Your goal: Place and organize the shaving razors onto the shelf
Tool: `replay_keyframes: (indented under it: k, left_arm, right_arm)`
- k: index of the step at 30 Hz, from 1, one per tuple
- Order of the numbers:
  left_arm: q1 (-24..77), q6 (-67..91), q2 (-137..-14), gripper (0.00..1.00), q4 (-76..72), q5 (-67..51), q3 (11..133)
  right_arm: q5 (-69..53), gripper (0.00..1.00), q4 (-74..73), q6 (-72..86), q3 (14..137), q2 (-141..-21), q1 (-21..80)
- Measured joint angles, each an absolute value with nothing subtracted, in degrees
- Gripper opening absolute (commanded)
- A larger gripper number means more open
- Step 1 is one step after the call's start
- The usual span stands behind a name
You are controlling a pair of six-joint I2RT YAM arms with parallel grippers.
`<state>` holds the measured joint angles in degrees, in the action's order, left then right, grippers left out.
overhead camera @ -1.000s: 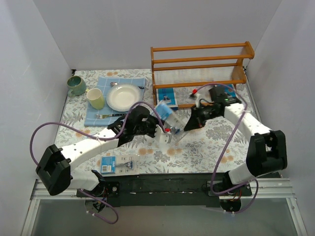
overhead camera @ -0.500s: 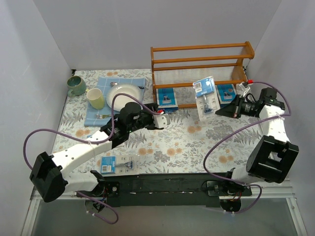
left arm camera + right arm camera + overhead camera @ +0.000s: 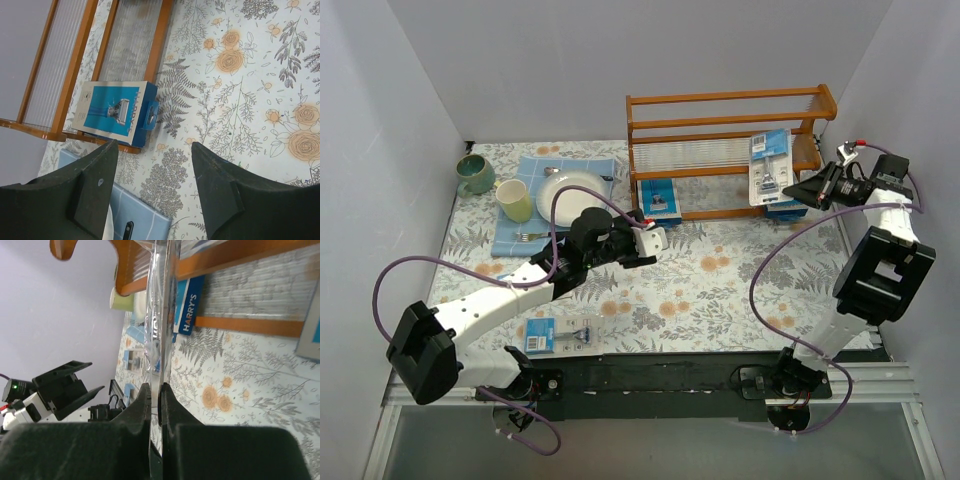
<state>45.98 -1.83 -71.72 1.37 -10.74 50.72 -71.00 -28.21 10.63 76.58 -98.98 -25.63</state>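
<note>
- Left arm: white shells on the long links, with blocky black housings at the joints.
- Right arm: the same white-and-black build, with a large black housing midway.
- A purple cable loops off each arm; the right cable runs down to the base.
- Left gripper: two broad matte-black fingers, one with a small round screw.
- Right gripper: narrow black fingers with flat inner faces.
- A red-tipped connector shows at the right wrist, and a green light on the left wrist unit.
- A black plate carries both bases.
</note>
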Motion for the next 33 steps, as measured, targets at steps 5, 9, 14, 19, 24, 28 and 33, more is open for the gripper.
replay_keyframes:
  k: [5,9,14,19,24,28,33]
  left_arm:
    - [45.98,-0.69,-72.44,0.6,1.67,-10.74,50.72]
    - [45.98,0.93,-74.17,0.6,1.72,-10.72,50.72]
    - [45.69,2.55,-76.29,0.61,1.72,-10.76,50.72]
    - [44.95,3.57,-77.89,0.61,2.22,-10.94,51.2]
    - [44.29,4.19,-78.41,0.61,2.5,-10.94,52.38]
    - [43.97,4.6,-78.46,0.61,2.42,-10.94,52.93]
    - [43.92,4.95,-78.46,0.63,1.96,-10.94,52.99]
  right_arm:
    - [-70.28,0.01,-24.91,15.0,82.37,-105.65,-25.76]
    - [-69.52,0.06,-23.33,16.75,85.38,-108.2,-25.74]
    - [-68.51,0.21,-22.48,18.2,89.49,-112.03,-24.8]
    - [-67.16,0.57,-22.04,19.29,93.38,-115.37,-23.07]
    - [-65.71,0.98,-21.61,19.44,95.66,-115.68,-21.93]
    - [-64.55,0.99,-21.17,19.05,96.82,-115.61,-21.98]
    - [-59.75,0.99,-24.82,14.94,96.49,-113.95,-22.02]
